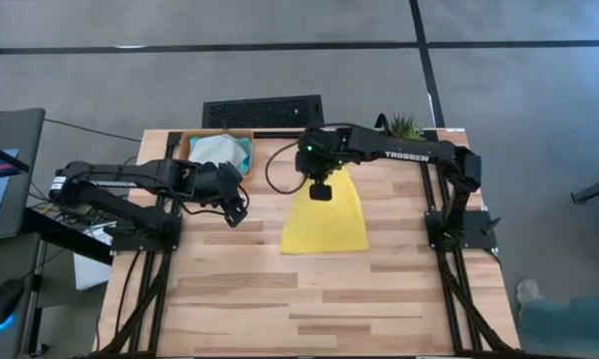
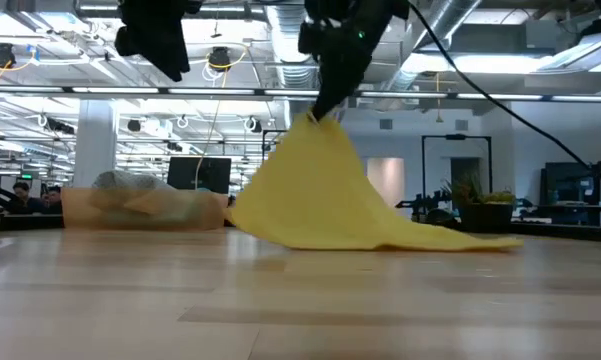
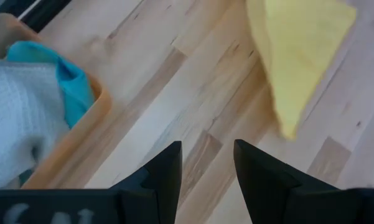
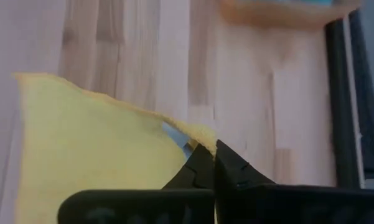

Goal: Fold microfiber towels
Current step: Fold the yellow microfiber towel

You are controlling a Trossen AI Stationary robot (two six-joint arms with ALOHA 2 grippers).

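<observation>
A yellow towel (image 1: pixel 325 217) lies partly on the table's middle, its far part lifted into a peak; it also shows in the low view (image 2: pixel 330 190). My right gripper (image 4: pixel 206 160) is shut on that peak, above the table. My left gripper (image 3: pixel 206 163) is open and empty, hovering left of the yellow towel, near the orange tray (image 1: pixel 184 143). The tray holds a pale grey towel (image 3: pixel 15 118) and a sky blue towel (image 3: pixel 71 81). The lime green towel is not seen. My right gripper pinches the yellow towel at its raised edge (image 4: pixel 196 135), at the fingertips, coming from above. The held part is lifted clear and forms a peak (image 2: pixel 310 120). The cloth slopes down from it, and its lower part (image 2: pixel 460 238) rests on the table.
The orange tray (image 2: pixel 80 215) stands at the table's far left. A black grille (image 1: pixel 262 110) and a small plant (image 1: pixel 405 126) stand at the far edge. Bare wood lies toward the near edge.
</observation>
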